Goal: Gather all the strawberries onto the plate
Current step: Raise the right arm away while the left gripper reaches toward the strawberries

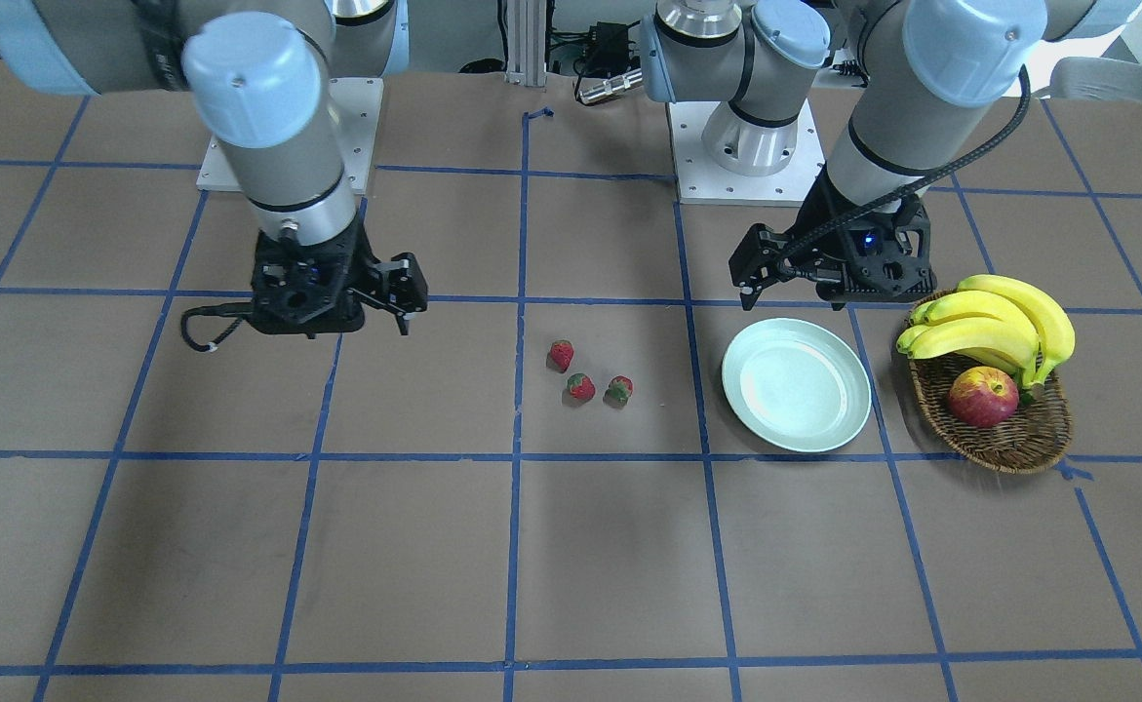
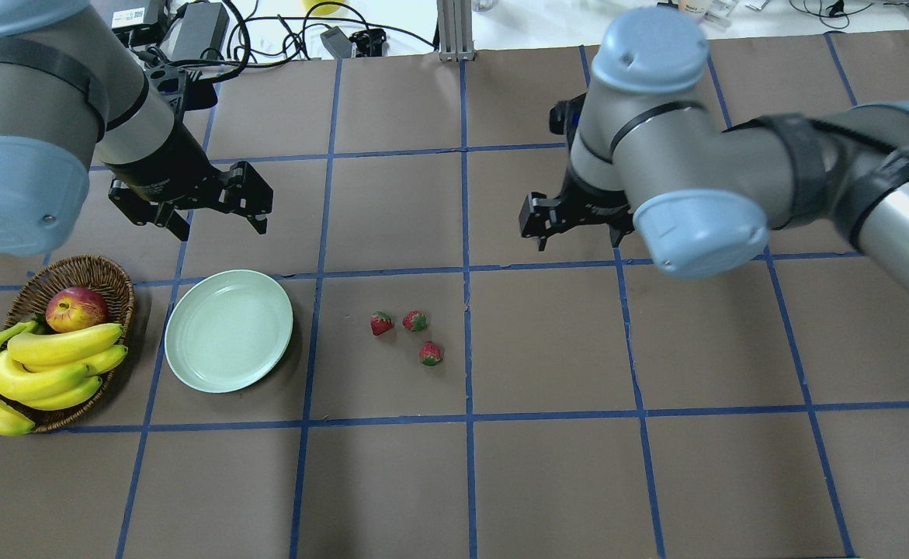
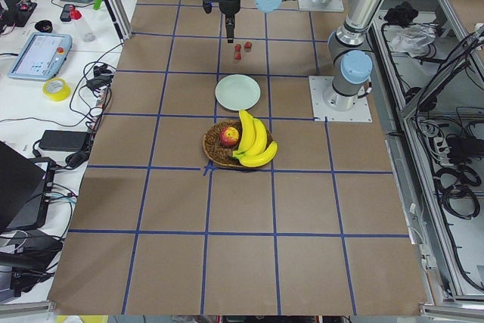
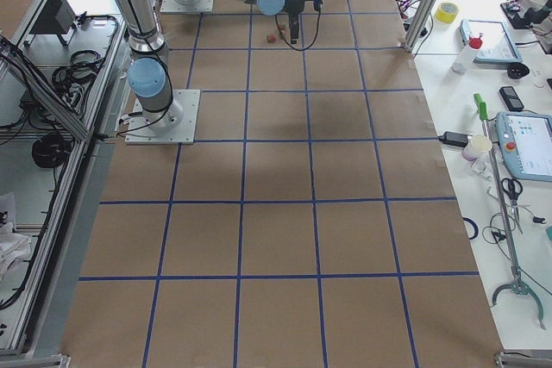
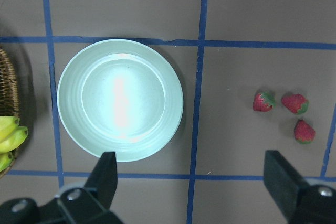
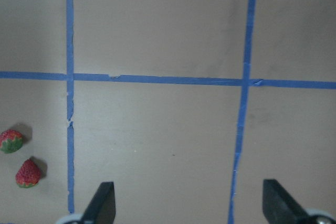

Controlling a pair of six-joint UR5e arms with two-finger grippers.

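Three small red strawberries point(image 2: 381, 323) point(image 2: 414, 320) point(image 2: 430, 353) lie close together on the brown table near its middle; they also show in the front view point(image 1: 580, 387) and the left wrist view point(image 5: 294, 103). The pale mint-green plate point(image 2: 229, 330) sits empty to their left, also seen in the left wrist view point(image 5: 120, 99). My left gripper point(image 2: 221, 225) is open and empty, hovering beyond the plate. My right gripper point(image 2: 578, 237) is open and empty, hovering right of and beyond the strawberries; two strawberries point(image 6: 28, 173) show at its wrist view's left edge.
A brown wicker basket point(image 2: 74, 272) with a bunch of bananas point(image 2: 43, 365) and a red-yellow apple point(image 2: 76, 308) stands just left of the plate. Blue tape lines grid the table. The arms' base plates point(image 1: 736, 185) are at the robot's side.
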